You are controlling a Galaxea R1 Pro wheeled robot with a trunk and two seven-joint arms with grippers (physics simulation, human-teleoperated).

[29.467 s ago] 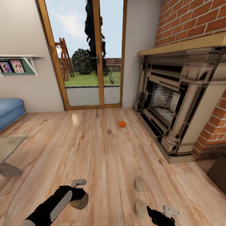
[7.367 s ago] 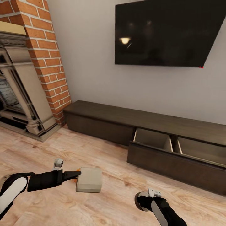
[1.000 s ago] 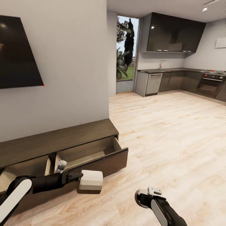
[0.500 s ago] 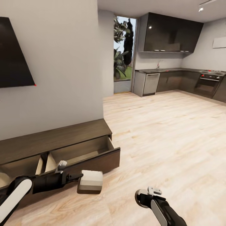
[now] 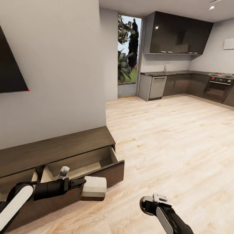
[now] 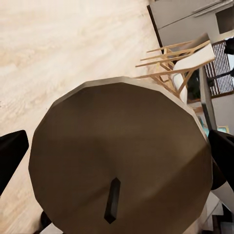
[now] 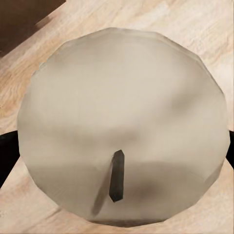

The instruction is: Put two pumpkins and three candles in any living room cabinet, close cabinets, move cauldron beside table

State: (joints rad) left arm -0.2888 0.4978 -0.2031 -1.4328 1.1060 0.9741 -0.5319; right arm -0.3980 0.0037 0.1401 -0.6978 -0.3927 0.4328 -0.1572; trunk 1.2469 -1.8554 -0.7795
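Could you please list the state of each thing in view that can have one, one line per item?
cabinet: right-end drawer pulled open, its neighbour open too.
left gripper: shut on a candle.
left candle: held, wick end facing the wrist camera.
right gripper: shut on a candle.
right candle: held over the floor, wick unlit.

Pale wood floor [image 5: 169, 136] ahead of me, grey wall [image 5: 58, 71] with black TV [image 5: 9, 68], dark kitchen units [image 5: 182, 84], glass door [image 5: 128, 55], wooden chair [image 6: 180, 63].
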